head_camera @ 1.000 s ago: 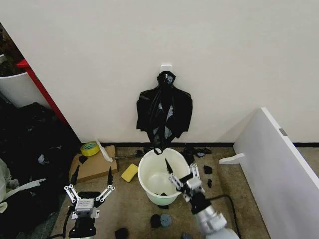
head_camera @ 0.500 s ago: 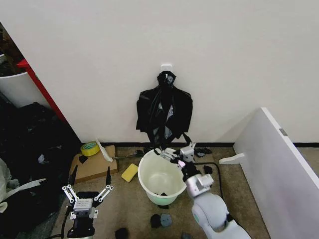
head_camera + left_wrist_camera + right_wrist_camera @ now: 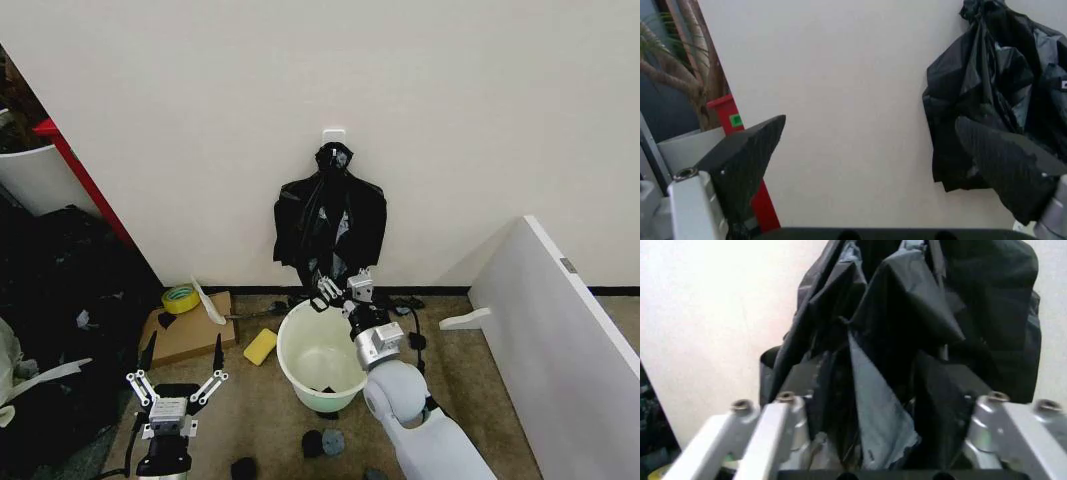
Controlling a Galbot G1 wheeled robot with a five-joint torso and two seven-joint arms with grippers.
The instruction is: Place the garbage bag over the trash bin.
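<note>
Two claws: the right claw (image 3: 338,289) reaches spread-fingered to the hanging bag bundle (image 3: 330,228) above the trash bin (image 3: 318,360); left claw (image 3: 180,373) waits open.

The bag bundle (image 3: 907,330) gets cut off at the top of the right wrist view, its lower tips are hidden behind the right gripper (image 3: 883,405), and the bin's (image 3: 300,345) right rim and wall are covered by the right arm (image 3: 400,400).
</note>
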